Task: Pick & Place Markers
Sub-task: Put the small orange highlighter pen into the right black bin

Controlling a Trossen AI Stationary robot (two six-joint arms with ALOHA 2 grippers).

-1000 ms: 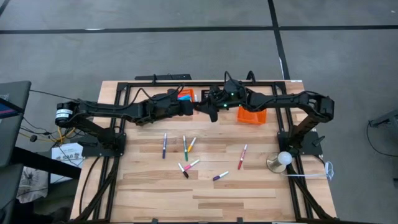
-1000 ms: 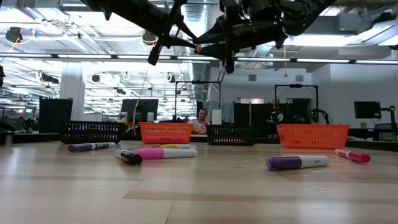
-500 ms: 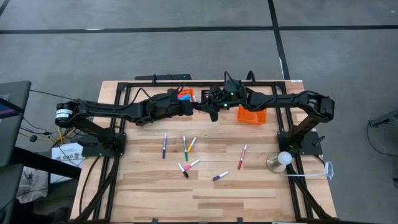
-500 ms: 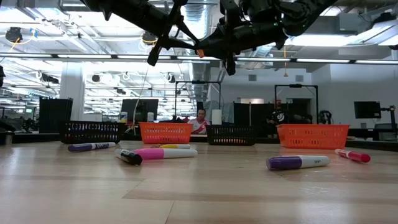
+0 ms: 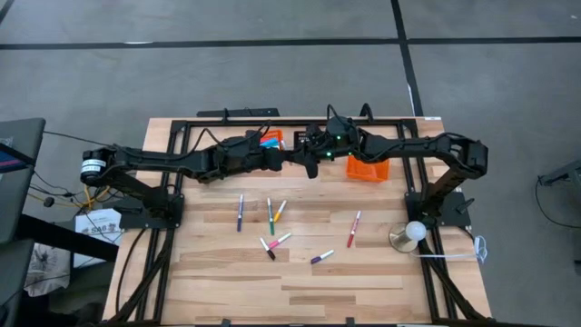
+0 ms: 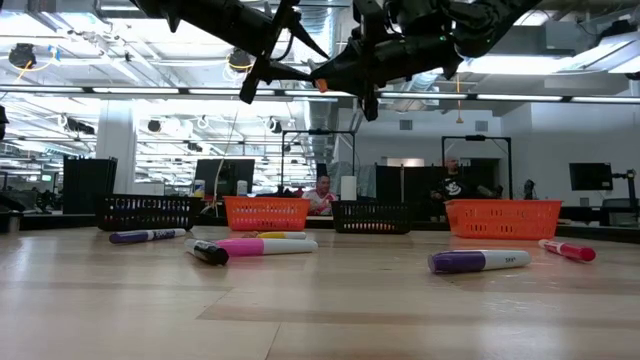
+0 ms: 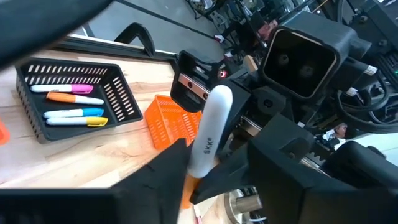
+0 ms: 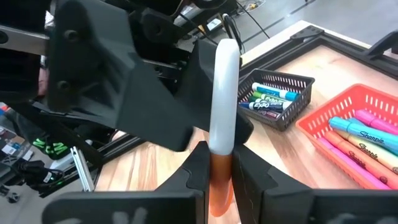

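Passing a marker between hands above the worktop

Meeting in mid-air over the back of the worktop (image 5: 300, 300), both arms are at a handover. The right hand (image 8: 219, 177) has its fingers clamped tight on the orange end of a white-and-orange marker (image 8: 224, 99), which stands between the 2 hands. The left hand (image 7: 199, 165) has its fingers spread on either side of the same marker, seemingly letting go, though I cannot tell if they are fully clear of it.

To do this well, the left hand should back straight away without brushing the marker, while the right holds firm, then carries it to the matching basket. Nearby sit an orange basket (image 5: 367, 169) and a black basket (image 7: 74, 102) with markers in it. About 7 loose markers (image 5: 240, 213) lie mid-worktop.
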